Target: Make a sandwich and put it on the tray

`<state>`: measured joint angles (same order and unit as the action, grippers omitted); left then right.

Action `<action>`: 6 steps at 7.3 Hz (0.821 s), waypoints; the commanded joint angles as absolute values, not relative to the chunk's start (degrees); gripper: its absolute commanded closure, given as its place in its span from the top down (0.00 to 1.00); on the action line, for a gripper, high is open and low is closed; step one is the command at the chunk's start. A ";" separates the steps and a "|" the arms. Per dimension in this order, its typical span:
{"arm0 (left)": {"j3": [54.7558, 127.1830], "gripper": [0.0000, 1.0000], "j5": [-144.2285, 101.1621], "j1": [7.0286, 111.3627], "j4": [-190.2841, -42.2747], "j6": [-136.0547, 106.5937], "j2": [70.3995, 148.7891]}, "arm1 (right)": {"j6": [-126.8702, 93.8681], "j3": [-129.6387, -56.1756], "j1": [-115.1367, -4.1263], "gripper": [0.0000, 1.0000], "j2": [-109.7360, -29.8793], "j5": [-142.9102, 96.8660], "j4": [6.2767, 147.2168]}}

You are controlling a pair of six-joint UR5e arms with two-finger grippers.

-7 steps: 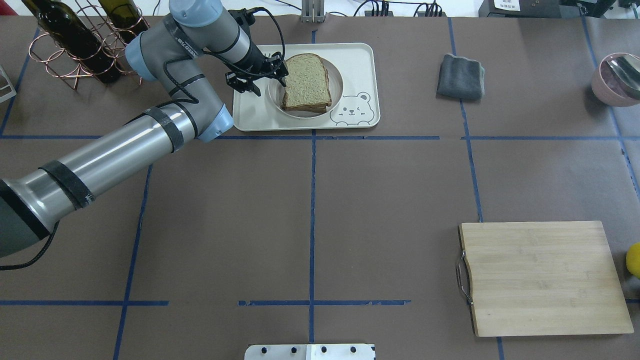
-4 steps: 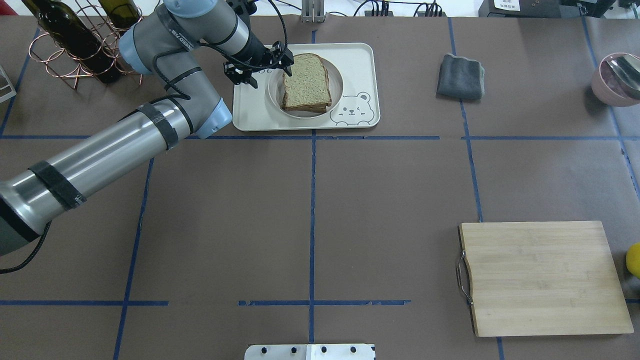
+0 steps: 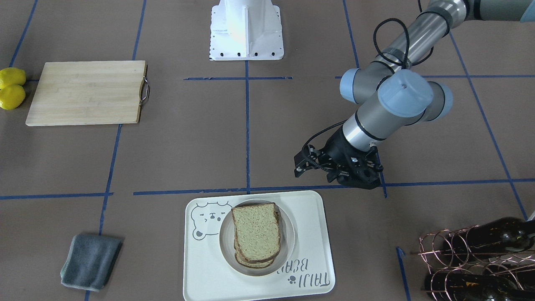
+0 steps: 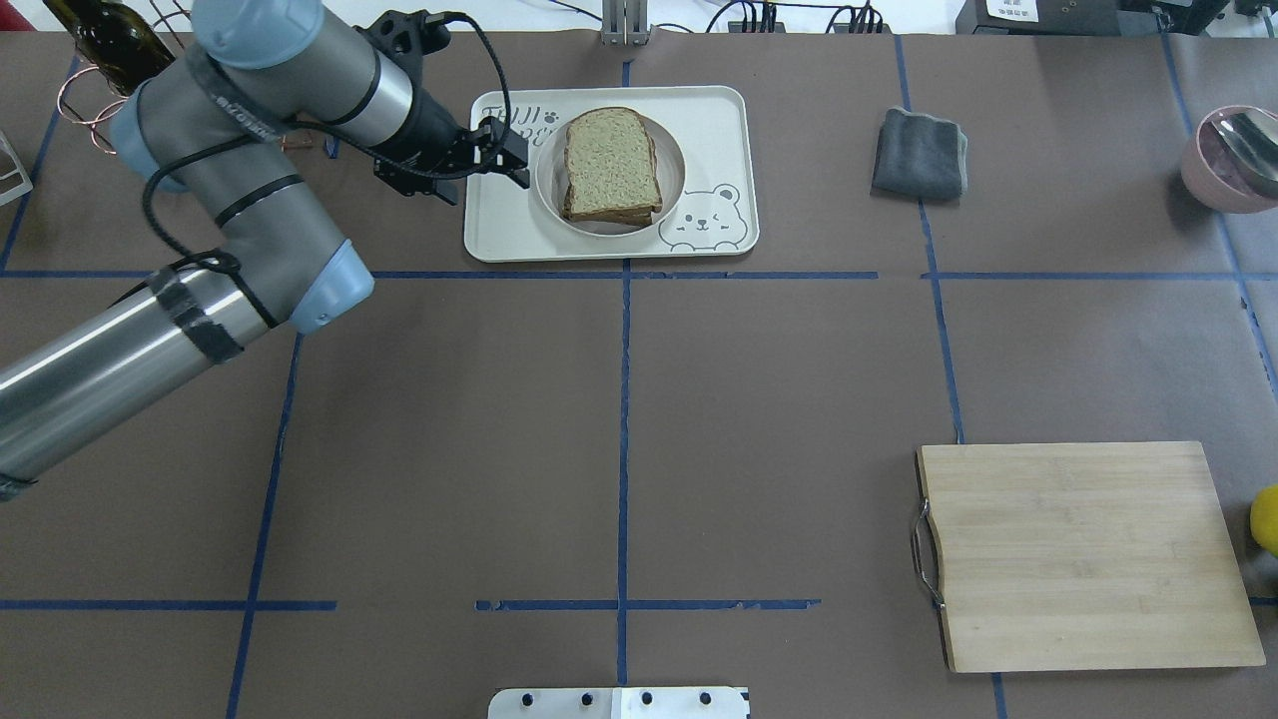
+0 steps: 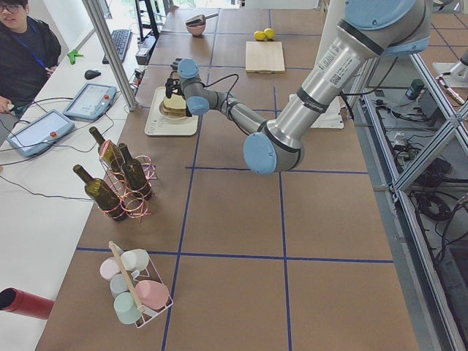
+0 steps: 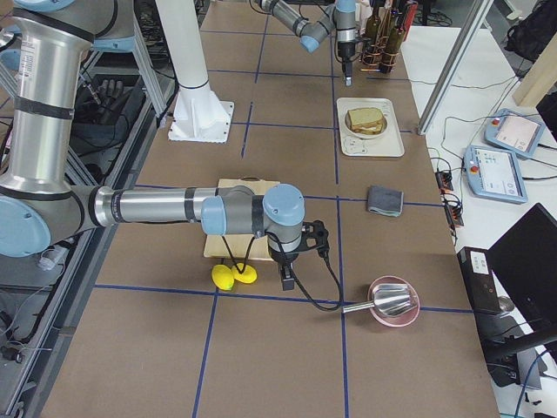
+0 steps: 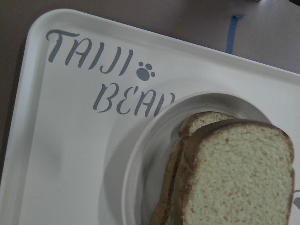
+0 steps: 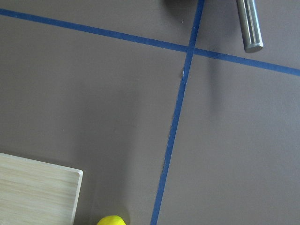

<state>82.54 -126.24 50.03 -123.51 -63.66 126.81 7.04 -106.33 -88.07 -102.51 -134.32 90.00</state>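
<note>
The sandwich [image 4: 611,165] is a stack of tan speckled bread slices with dark crust. It lies on a round white dish [image 4: 544,180] on the cream tray [image 4: 499,235] with the bear drawing. No egg shows between the slices. My left gripper [image 4: 489,170] is open and empty. It hovers over the tray's left edge, apart from the bread, and shows in the front view [image 3: 311,169]. The left wrist view shows the sandwich [image 7: 234,178] and the tray's lettering [image 7: 70,140]. My right gripper [image 6: 287,279] shows only in the right side view, near the lemons, open and empty.
A grey cloth [image 4: 919,153] lies right of the tray. A wooden cutting board [image 4: 1088,554] lies at the front right with lemons [image 3: 11,88] beside it. A pink bowl with a metal scoop [image 4: 1233,160] sits far right. A wine rack [image 3: 472,259] stands at the left.
My left gripper has drawn back from the sandwich's left edge to the tray's left edge, and the arm has swung left. The sandwich stays on the dish.
</note>
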 commanded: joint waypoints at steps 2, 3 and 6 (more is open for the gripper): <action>104.01 1.00 -126.48 56.05 -101.85 -43.05 116.48 | 6.86 -106.08 -88.07 1.00 -102.48 -134.21 90.09; 108.06 1.00 -126.47 59.64 -99.43 -36.28 111.23 | 6.86 -106.08 -88.07 1.00 -102.48 -134.21 90.09; 109.78 1.00 -126.56 70.37 -99.67 -9.85 93.22 | 6.86 -106.00 -88.07 1.00 -102.57 -134.30 90.09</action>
<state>109.73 -126.55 66.03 -99.78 -21.21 100.65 6.86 -106.03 -88.07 -102.51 -134.22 90.09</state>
